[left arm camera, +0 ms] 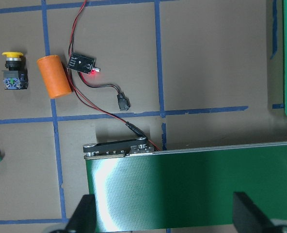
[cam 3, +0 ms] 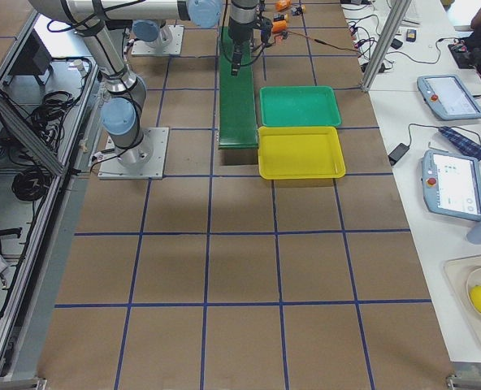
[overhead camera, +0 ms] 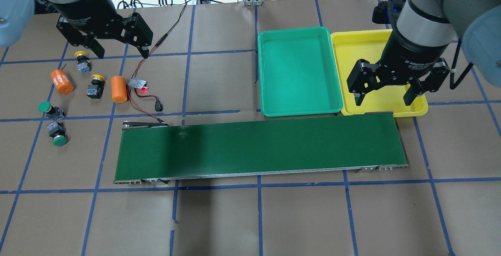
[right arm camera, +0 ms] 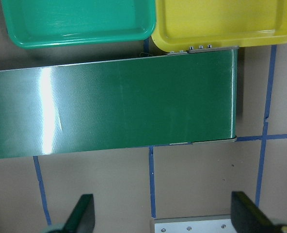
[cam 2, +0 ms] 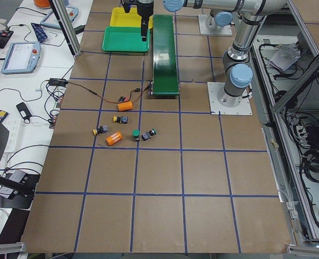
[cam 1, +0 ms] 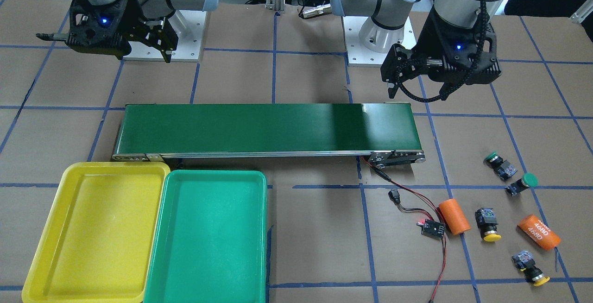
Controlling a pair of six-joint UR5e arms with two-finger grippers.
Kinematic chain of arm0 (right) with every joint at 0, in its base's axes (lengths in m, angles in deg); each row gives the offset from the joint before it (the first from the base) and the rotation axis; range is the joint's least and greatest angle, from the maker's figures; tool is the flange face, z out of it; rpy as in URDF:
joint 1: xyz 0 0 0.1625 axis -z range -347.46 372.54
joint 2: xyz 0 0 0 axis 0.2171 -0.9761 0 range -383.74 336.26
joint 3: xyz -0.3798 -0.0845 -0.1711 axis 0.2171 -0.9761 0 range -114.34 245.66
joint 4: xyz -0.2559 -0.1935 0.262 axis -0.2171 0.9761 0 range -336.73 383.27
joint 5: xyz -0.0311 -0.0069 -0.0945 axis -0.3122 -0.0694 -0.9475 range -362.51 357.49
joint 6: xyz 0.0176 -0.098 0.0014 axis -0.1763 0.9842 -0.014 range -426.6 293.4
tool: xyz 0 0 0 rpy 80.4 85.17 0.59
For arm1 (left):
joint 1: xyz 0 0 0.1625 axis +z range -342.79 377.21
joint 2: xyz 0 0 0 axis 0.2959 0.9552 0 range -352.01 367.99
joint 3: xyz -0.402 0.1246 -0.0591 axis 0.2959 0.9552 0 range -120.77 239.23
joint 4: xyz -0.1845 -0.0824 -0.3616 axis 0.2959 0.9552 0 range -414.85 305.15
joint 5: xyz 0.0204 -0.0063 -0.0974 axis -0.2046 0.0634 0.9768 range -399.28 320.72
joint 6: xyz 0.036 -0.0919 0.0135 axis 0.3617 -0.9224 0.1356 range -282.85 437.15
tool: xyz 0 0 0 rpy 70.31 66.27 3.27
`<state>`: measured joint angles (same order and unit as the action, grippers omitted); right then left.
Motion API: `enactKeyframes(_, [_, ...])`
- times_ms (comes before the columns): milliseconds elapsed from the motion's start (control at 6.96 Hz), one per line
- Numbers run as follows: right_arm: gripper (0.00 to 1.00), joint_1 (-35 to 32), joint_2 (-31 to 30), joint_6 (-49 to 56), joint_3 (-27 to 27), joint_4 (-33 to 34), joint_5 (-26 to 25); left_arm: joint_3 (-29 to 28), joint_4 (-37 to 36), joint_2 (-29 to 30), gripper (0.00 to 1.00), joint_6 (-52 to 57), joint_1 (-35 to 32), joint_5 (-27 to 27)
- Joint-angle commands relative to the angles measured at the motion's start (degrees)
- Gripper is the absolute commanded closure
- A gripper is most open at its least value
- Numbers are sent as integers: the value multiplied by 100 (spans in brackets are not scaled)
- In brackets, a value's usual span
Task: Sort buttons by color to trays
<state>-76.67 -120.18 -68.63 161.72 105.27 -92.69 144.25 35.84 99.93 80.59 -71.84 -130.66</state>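
Four buttons lie on the table to the robot's left: two yellow-capped (overhead camera: pixel 81 61) (overhead camera: pixel 96 86) and two green-capped (overhead camera: pixel 51 110) (overhead camera: pixel 56 134). The green tray (overhead camera: pixel 297 72) and the yellow tray (overhead camera: pixel 352 52) stand side by side beyond the conveyor's right part, with nothing in them. My left gripper (overhead camera: pixel 120 52) is open, empty and held high near the conveyor's left end. My right gripper (overhead camera: pixel 383 101) is open, empty and held high near the conveyor's right end. One yellow button (left arm camera: pixel 13 73) shows in the left wrist view.
A long dark green conveyor belt (overhead camera: pixel 258 150) runs across the middle of the table. Two orange cylinders (overhead camera: pixel 62 82) (overhead camera: pixel 118 89) lie among the buttons. A small black circuit board (overhead camera: pixel 137 83) with red wires lies beside them, wired to the conveyor's left end.
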Motion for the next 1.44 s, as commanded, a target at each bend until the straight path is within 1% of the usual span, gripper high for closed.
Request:
enactKeyframes(0, [0,0,3,0,0,0,0,-12,71,-1,0,-1,-15,-3])
enactKeyframes(287, [0,0,-6,0,0,0,0,14,62,69,0,16,63,15])
enactKeyframes(431, [0,0,3,9,9,0,-9,136,10,174,0,442,342,-3])
enactKeyframes(575, [0,0,-6,0,0,0,-9,120,-43,306,0,1047,937,23])
enactKeyframes(719, [0,0,3,0,0,0,0,155,-217,438,0,1314,1508,24])
enactKeyframes(862, [0,0,-6,0,9,0,0,155,-463,630,0,1891,1923,6])
enactKeyframes(1150, [0,0,-6,0,9,0,0,129,-797,1087,0,2702,2557,-3])
enactKeyframes(1294, [0,0,-6,0,9,0,0,181,-1234,1376,0,3254,2760,-20])
